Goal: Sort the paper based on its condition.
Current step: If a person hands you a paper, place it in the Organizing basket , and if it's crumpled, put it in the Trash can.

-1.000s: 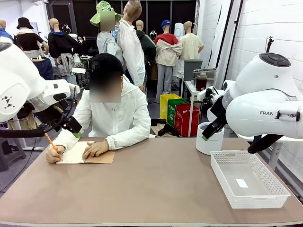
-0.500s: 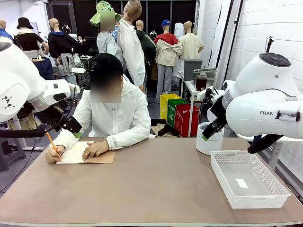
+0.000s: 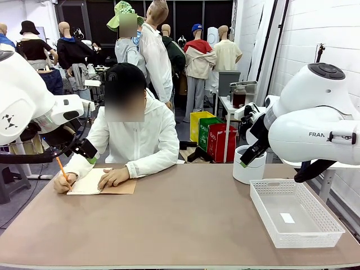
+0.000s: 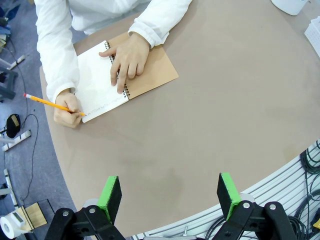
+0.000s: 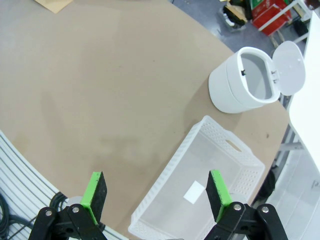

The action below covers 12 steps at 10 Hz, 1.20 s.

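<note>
jaws wide apart, seemingly empty: left end effector (image 4: pixel 169 194), right end effector (image 5: pixel 156 194).

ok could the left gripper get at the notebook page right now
Probably not cleanly. The left gripper hangs open above bare table, but one hand lies flat on the notebook and the other hand is writing on it.

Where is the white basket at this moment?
In the front view, the white basket sits on the right side of the table, just in front of the round white bin.
</note>
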Each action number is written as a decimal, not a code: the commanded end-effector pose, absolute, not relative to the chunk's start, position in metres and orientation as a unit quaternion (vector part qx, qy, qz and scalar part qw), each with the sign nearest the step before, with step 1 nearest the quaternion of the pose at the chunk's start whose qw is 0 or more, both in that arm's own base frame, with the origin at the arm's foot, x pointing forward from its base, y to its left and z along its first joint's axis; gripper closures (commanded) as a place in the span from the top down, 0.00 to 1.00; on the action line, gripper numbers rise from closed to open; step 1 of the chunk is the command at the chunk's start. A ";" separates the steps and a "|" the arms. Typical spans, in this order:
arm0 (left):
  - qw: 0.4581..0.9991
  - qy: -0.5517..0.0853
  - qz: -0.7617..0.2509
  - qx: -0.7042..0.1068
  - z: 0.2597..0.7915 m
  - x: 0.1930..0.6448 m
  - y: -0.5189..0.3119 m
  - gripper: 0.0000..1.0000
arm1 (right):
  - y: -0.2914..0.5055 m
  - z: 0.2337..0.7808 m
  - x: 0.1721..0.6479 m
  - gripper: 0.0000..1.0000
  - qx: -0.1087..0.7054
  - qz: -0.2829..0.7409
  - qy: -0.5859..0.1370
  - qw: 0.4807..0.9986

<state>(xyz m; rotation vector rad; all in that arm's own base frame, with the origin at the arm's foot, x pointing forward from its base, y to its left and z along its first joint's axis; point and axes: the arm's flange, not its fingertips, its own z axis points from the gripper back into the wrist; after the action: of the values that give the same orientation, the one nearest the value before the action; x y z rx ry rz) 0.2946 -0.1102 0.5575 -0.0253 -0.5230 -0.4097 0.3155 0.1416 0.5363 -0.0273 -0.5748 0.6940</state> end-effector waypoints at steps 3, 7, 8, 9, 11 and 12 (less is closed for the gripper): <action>0.945 -0.257 -0.202 -0.013 0.558 0.294 -0.110 1.00 | 0.141 0.536 0.316 1.00 -0.014 0.335 -0.278 0.900; 0.945 -0.257 -0.202 -0.013 0.558 0.294 -0.110 1.00 | 0.141 0.536 0.316 1.00 -0.014 0.335 -0.278 0.900; 0.945 -0.257 -0.202 -0.013 0.558 0.294 -0.110 1.00 | 0.141 0.536 0.316 1.00 -0.014 0.335 -0.278 0.900; 0.945 -0.257 -0.202 -0.013 0.558 0.294 -0.110 1.00 | 0.141 0.536 0.316 1.00 -0.014 0.335 -0.278 0.900; 0.945 -0.257 -0.202 -0.013 0.558 0.294 -0.110 1.00 | 0.141 0.536 0.316 1.00 -0.014 0.335 -0.278 0.900; 0.945 -0.257 -0.202 -0.013 0.558 0.294 -0.110 1.00 | 0.141 0.536 0.316 1.00 -0.014 0.335 -0.278 0.900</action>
<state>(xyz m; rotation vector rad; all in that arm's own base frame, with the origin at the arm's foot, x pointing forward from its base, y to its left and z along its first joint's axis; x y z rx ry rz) 0.2946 -0.1102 0.5574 -0.0253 -0.5230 -0.4097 0.3155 0.1416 0.5364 -0.0273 -0.5748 0.6940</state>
